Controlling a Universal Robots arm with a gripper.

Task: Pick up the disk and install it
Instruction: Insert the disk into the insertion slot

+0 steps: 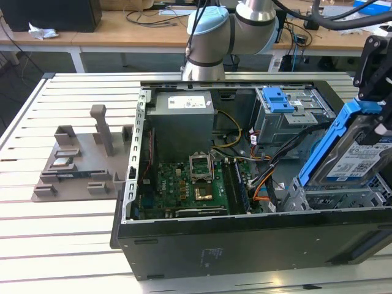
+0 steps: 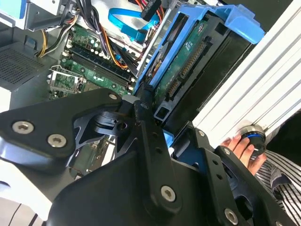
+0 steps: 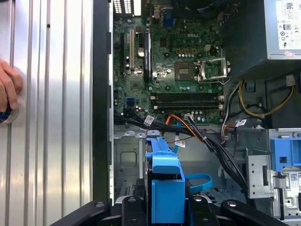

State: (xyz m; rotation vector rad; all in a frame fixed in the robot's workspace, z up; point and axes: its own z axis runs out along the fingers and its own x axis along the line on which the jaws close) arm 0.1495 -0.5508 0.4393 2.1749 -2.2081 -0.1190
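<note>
Fingers [image 2: 148,136] clamp the blue-railed silver hard disk [image 1: 361,153], tilted edgewise. Judged: angled so for sliding into the open black metal computer case [image 1: 245,236].

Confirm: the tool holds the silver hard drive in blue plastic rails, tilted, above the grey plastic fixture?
No. The tool holds the silver hard drive in blue plastic rails, tilted, above the open black metal computer case; the grey plastic fixture stands apart at the exterior view's left. The exterior view shows it.
</note>
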